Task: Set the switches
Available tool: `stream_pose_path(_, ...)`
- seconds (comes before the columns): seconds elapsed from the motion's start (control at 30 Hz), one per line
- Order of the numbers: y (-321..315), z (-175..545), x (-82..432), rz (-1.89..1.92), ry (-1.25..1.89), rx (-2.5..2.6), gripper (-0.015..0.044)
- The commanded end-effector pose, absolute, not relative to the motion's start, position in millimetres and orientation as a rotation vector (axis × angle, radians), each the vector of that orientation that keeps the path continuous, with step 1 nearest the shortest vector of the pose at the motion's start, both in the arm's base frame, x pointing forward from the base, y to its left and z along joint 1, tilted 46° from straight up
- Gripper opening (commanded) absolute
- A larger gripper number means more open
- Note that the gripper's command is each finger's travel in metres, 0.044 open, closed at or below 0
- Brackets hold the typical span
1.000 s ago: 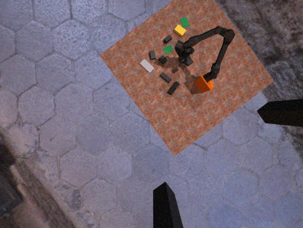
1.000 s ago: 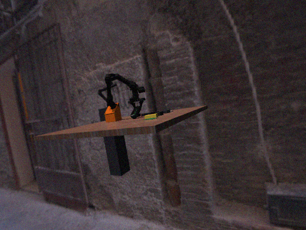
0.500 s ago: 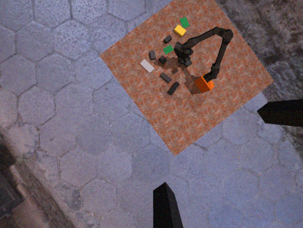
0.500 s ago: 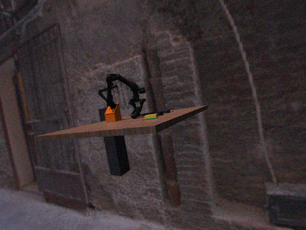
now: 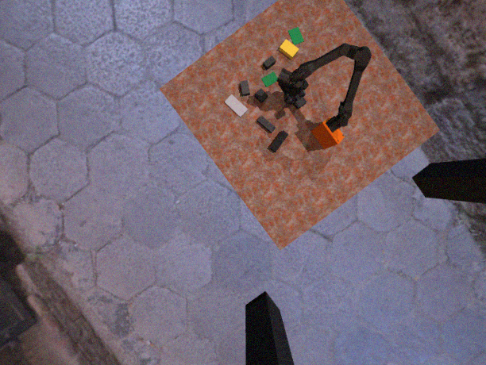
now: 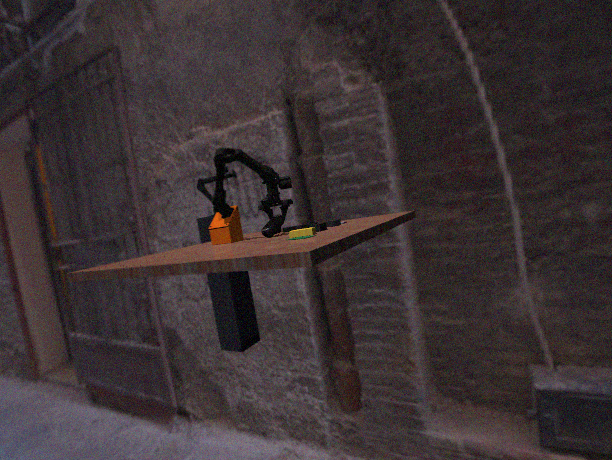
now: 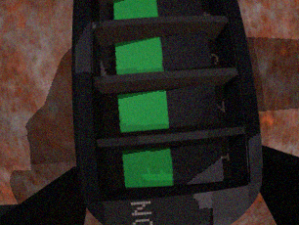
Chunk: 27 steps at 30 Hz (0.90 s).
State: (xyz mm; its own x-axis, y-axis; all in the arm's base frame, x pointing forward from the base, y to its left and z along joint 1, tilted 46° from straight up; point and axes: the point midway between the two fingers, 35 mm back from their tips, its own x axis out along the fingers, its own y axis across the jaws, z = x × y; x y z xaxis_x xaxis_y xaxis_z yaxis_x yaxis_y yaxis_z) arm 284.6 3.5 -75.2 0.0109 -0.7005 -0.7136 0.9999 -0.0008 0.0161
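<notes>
Controller unit [image 6: 271, 229] [image 7: 87, 122] is at the gripper [image 5: 295, 97] [image 6: 278, 219] [image 7: 169, 167], jaws closed on its sides, fingers spread by its width. Exterior view: unit tilted, low over the bench [image 5: 278, 214] [image 6: 250, 261]; contact beneath too small to make out. Wrist view crops the unit's far end; four green rocker faces show, the uppermost cut by the frame. Marks beside the switches too small and dim to read; remaining switches out of frame, settings uncertain in this gloom. "ON" lettering [image 7: 142, 212] runs off the bottom edge. Underside label hidden. From above, the arm and shadow obscure most of the unit. Yellow block [image 5: 289, 48] [image 6: 302, 232] and white block [image 5: 236, 105] lie apart from it; small dark modules' details unreadable.
</notes>
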Motion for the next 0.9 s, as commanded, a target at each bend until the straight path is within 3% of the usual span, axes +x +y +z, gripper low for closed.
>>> stream_pose_path(0.0, -1, -78, 284, -1.485, 0.6, 0.626, 0.0338)
stream_pose_path(0.87, -5, -97, 284, -1.485, 0.599, 0.626, 0.0337)
